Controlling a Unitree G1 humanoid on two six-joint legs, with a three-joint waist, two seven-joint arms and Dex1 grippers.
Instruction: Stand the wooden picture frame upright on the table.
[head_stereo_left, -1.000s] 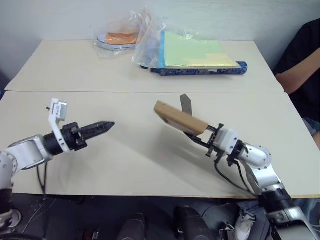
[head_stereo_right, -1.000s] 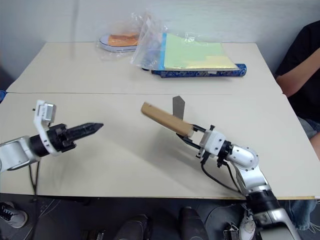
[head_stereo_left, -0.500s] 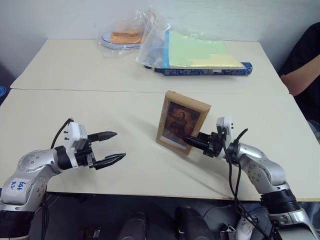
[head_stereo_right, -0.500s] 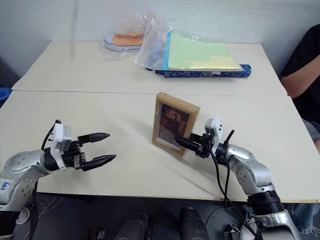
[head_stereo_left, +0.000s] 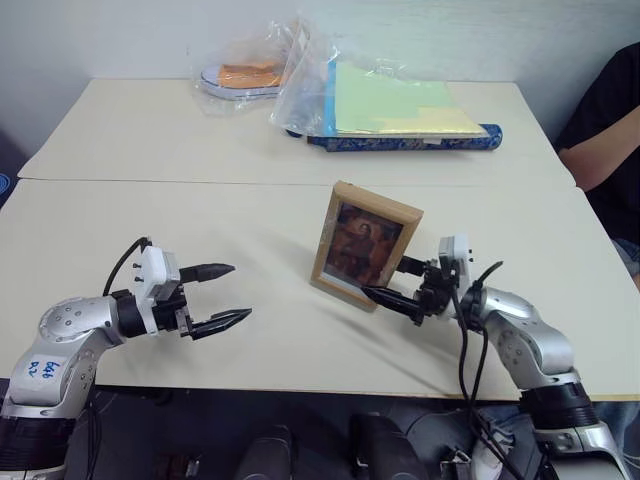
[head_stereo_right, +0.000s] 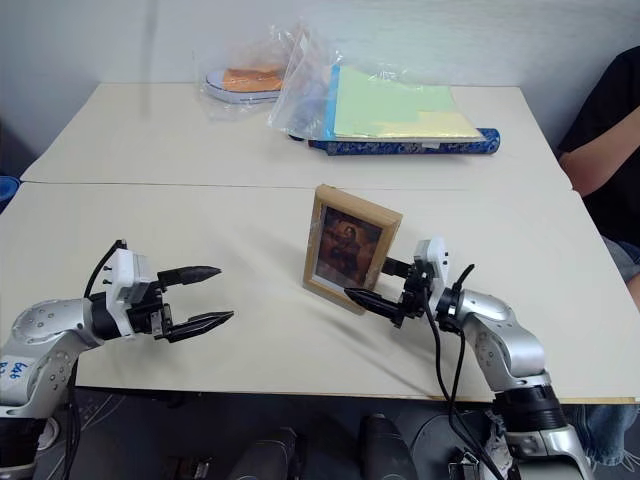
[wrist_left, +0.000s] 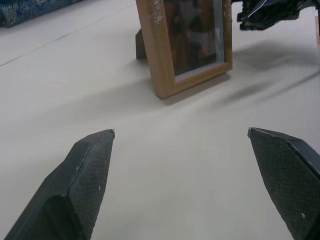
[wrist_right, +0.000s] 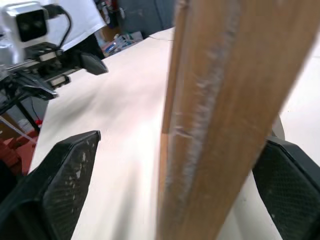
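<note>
The frame stands upright on the tabletop, leaning slightly back on its fold-out stand, its picture side facing the robot, just on the near side of the seam that crosses the tabletop. The right tool sits at the frame's lower right edge with its two fingers spread apart, one in front of the frame and one behind it; in the right wrist view the wooden edge runs up between the fingers, with a gap on the front side, so the frame is straddled but not clamped. Whether the rear finger touches the back cannot be told. The left tool is well apart from the frame, on its left side, hovering low over the tabletop with its fingers wide apart and empty; the left wrist view looks between those fingers toward the frame's lower corner. Beyond the frame, at the far side of the tabletop, lie papers in clear plastic and a shoe in a bag. A person's arm shows past the tabletop's right edge.
</note>
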